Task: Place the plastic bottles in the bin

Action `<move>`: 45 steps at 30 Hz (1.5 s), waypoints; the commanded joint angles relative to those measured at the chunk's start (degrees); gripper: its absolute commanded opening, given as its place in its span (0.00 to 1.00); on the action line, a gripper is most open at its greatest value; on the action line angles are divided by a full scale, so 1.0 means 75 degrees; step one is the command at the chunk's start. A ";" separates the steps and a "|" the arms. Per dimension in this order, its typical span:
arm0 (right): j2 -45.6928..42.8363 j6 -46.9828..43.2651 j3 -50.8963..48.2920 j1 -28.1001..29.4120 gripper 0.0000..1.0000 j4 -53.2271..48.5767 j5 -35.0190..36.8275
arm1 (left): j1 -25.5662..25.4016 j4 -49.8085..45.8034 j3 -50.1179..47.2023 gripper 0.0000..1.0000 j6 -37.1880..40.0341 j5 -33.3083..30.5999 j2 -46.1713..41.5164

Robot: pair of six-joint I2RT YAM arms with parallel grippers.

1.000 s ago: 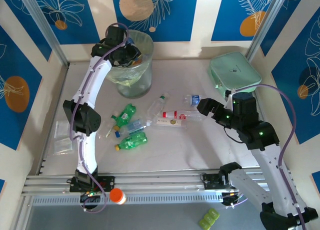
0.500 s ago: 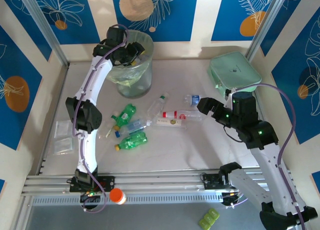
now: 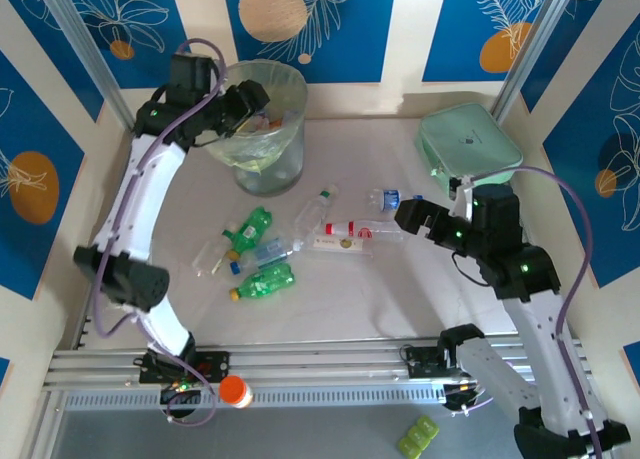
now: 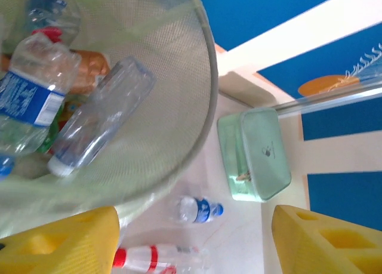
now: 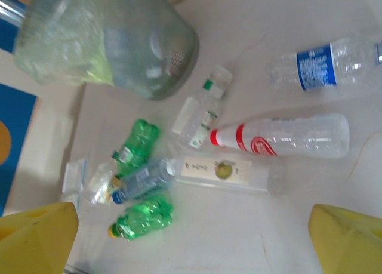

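Top view: we log the bin (image 3: 270, 139) at the bench's (image 3: 350, 299) far left, the left tool (image 3: 245, 101) over its rim; plastic bottles (image 3: 262, 279) lie loose mid-bench.
Left wrist: left tool released, empty; the bin holds a clear bottle (image 4: 98, 122) and a blue-labelled bottle (image 4: 30, 98).
Right wrist: right tool (image 5: 191, 217) released above a red-banded bottle (image 5: 280, 137) and green bottles (image 5: 142, 219).

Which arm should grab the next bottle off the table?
Right. The right gripper hangs open near the red-banded bottle on the table; the left gripper is far off, up at the bin.
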 commanded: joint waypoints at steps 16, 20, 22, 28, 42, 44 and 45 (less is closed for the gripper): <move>0.3004 -0.1954 0.0777 0.2495 0.95 -0.0285 0.1126 | -0.0312 0.1642 -0.7473 0.65 0.0616 -0.0646 -0.5040; 0.3697 -0.2238 0.0970 0.2464 0.95 -0.0304 0.1585 | -0.0348 0.1720 -0.8041 0.67 0.1320 0.0136 -0.5184; 0.3949 -0.2312 0.1099 0.2426 0.94 -0.0343 0.1677 | -0.0517 0.1522 -0.8093 0.69 0.1827 0.0332 -0.4996; 0.3891 -0.1924 0.1033 0.2401 0.94 0.0063 0.1182 | -0.2104 0.0922 -0.8337 0.69 0.2497 -0.0429 -0.3726; 0.2257 -0.1592 -0.0340 0.2169 0.95 0.0703 0.0149 | -0.3271 0.0305 -0.8269 0.74 0.2764 -0.2361 -0.2208; 0.1943 -0.1557 -0.0600 0.1983 0.95 0.0791 -0.0114 | -0.3551 0.0039 -0.8172 0.75 0.2858 -0.2646 -0.1976; 0.1822 -0.1556 -0.0714 0.1892 0.95 0.0830 -0.0242 | -0.3676 -0.0031 -0.8153 0.75 0.2894 -0.2747 -0.1923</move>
